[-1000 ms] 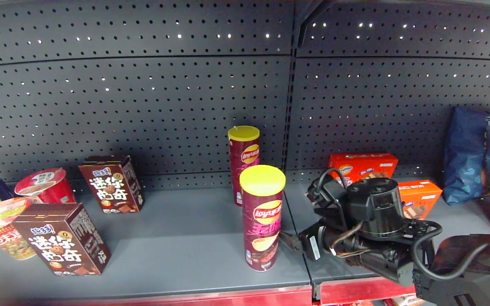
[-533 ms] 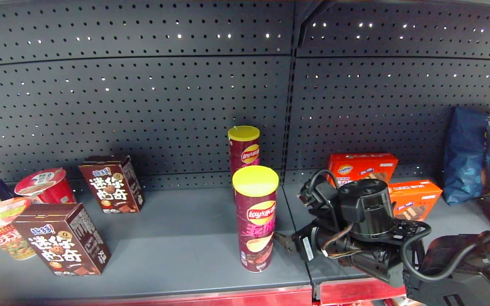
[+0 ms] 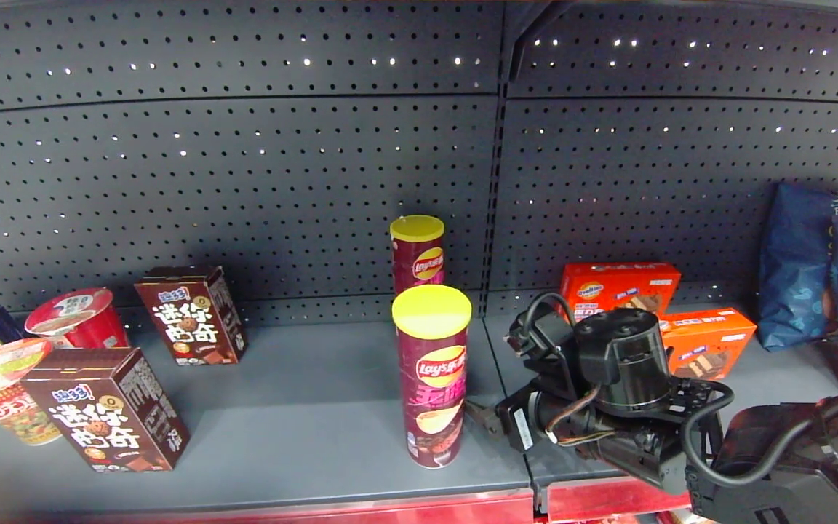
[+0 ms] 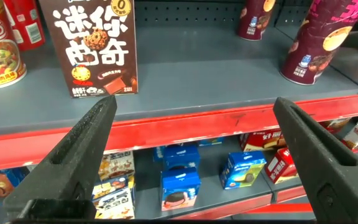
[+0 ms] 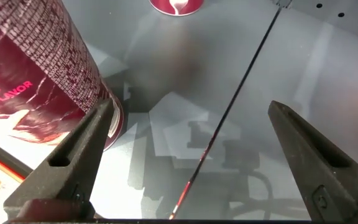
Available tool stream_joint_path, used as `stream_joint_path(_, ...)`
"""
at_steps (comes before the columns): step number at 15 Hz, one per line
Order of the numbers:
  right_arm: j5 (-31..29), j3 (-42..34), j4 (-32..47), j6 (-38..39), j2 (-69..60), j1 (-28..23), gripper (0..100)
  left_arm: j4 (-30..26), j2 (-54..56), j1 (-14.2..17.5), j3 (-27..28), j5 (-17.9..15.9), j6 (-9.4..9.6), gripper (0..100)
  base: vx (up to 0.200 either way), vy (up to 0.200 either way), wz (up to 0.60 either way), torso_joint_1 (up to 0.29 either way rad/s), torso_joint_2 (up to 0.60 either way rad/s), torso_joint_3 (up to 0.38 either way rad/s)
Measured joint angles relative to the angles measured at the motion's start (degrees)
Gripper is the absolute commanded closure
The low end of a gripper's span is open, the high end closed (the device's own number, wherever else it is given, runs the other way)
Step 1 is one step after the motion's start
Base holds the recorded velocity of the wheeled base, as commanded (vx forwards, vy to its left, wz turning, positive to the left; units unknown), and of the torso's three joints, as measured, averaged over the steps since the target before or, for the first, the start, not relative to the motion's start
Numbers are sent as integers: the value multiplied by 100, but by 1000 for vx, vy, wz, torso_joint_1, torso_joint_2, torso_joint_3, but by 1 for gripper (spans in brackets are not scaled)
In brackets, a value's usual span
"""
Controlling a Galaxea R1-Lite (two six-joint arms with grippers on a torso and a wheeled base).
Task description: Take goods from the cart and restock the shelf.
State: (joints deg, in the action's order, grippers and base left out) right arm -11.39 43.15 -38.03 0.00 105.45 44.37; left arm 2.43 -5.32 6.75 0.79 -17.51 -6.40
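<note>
Now the shelf (image 3: 281, 437) carries the can (image 3: 431, 378) upright near its front lip. It stands just outside the gap of the right fingers (image 5: 73, 168), close by one of them; I cannot tell whether they touch. The step looks like nudging the can to the left with one of the open right fingers: push gently, since so tall and narrow a can should tip easily. Right fingers are spread wide and grip nothing. Left fingers (image 4: 73, 155), below the shelf's lip, are spread wide too, empty.
</note>
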Motion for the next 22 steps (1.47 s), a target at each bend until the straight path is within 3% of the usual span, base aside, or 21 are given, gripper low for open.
stream_joint_path(14, -46, -52, 2, 18, -29, 72, 0, 13, -5, 7, 0, 38, -84, 0, 0, 0, 0, 0, 0, 0)
stream_joint_path(18, -51, -151, 7, 21, -178, 79, 0, 33, -5, 5, -6, 54, -293, 0, 0, 0, 0, 0, 0, 0)
stream_joint_path(22, -55, -151, 10, 18, -182, 190, 0, 55, -5, 2, -11, 54, -328, 0, 0, 0, 0, 0, 0, 0)
